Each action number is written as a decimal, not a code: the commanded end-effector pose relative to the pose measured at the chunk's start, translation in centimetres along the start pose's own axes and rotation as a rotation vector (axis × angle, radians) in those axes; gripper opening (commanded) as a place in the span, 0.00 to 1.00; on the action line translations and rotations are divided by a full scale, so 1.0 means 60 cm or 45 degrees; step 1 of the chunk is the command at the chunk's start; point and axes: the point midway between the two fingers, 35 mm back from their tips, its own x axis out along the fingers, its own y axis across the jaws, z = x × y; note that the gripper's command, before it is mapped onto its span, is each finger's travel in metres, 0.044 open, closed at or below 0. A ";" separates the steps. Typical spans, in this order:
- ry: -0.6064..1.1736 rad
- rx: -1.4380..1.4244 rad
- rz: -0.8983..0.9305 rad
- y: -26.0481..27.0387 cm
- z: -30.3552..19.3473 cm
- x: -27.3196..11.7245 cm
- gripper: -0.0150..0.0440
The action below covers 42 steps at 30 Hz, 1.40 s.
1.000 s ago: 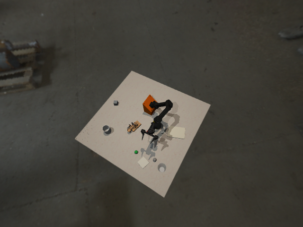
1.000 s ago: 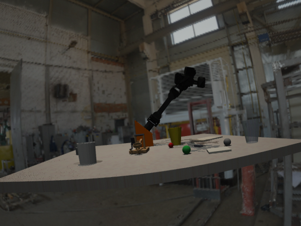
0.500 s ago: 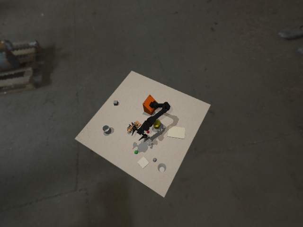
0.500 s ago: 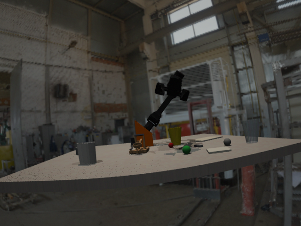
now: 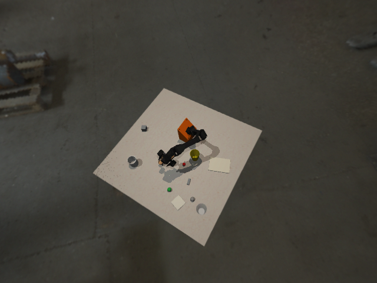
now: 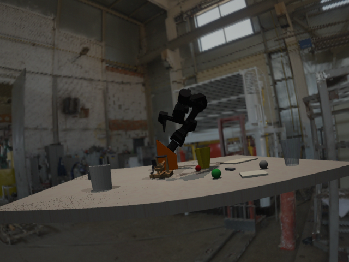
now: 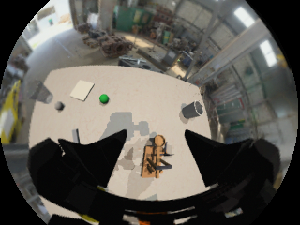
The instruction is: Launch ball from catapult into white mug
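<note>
The exterior view is dim, and the arm [image 5: 179,148] [image 6: 184,124] reads nearly black against a softly blurred hall. Behind and above it, 1 bright window [image 6: 224,23] glows pale. In the top view, the tabletop [image 5: 228,128] [image 6: 135,194] [image 7: 155,80] is lit brighter than the dull floor, and grey shadows overlap below the arm. The wrist view is brighter, bent by a fisheye curve, with black corners around 1 rounded picture, and 2 glaring light patches lie beyond the tabletop.
</note>
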 end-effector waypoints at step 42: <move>0.761 0.282 0.412 -0.050 -0.322 0.080 1.00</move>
